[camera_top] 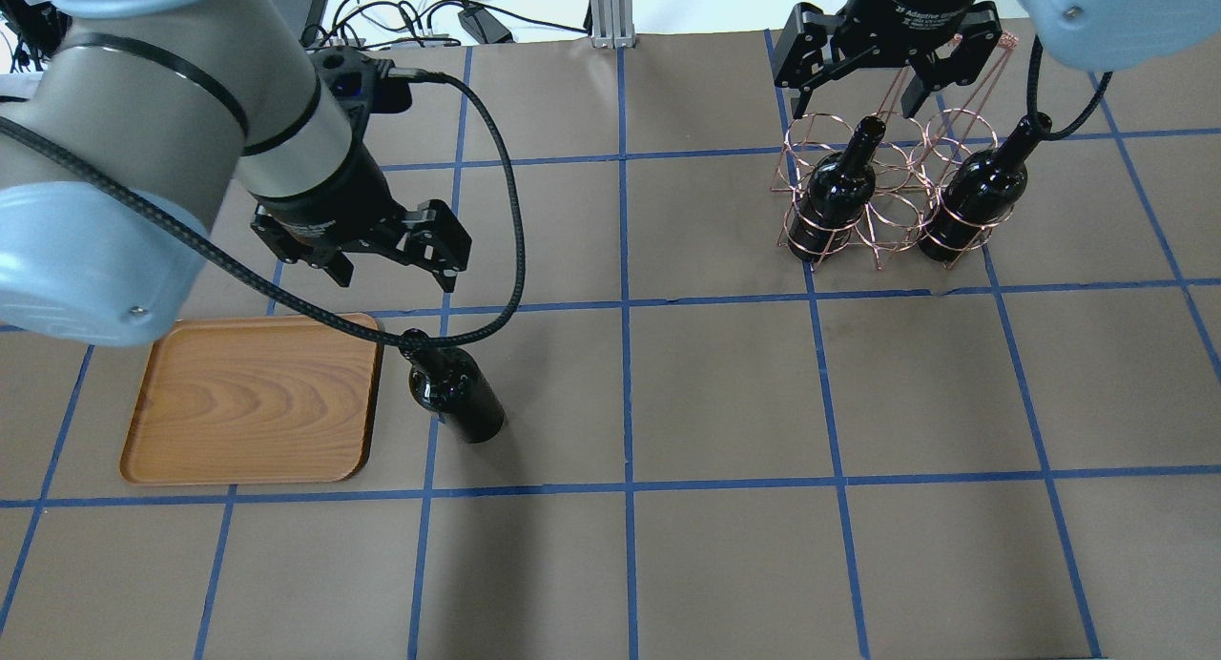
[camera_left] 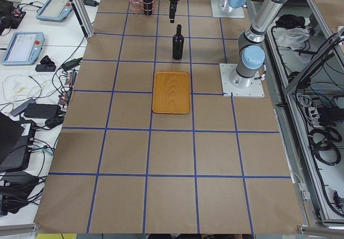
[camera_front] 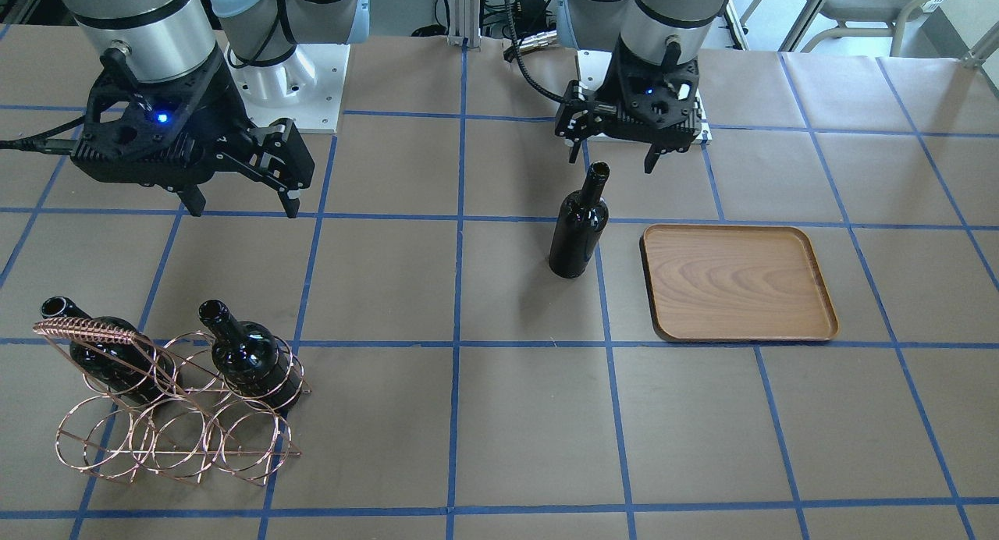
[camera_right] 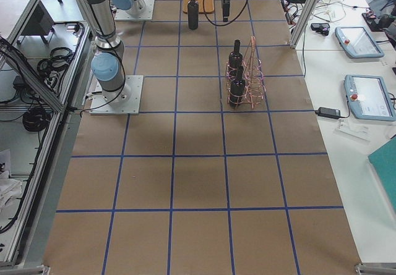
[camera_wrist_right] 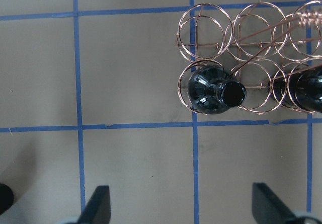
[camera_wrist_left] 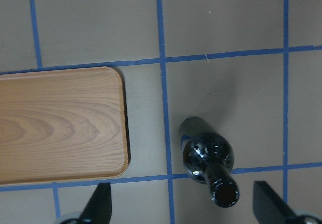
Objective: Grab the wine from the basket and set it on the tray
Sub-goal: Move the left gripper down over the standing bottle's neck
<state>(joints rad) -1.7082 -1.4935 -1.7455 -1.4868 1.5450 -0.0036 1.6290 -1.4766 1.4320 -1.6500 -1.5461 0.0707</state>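
Right now the wine bottle (camera_front: 578, 228) stands upright just beside the tray (camera_front: 737, 282); left gripper (camera_front: 618, 162) hovers near it, right gripper (camera_front: 243, 210) well away by the basket (camera_front: 172, 431), both spread wide, empty.

In the left wrist view the tray (camera_wrist_left: 60, 126) is cut off at 9 o'clock, and only the fingertips (camera_wrist_left: 99, 205) of the left gripper (camera_wrist_left: 183, 206) are seen, at 6 o'clock. In the right wrist view the basket (camera_wrist_right: 236, 53) and one bottle (camera_wrist_right: 308, 90) are cut off at 3 o'clock; a dark shape (camera_wrist_right: 3, 199) at 8 o'clock cannot be identified.
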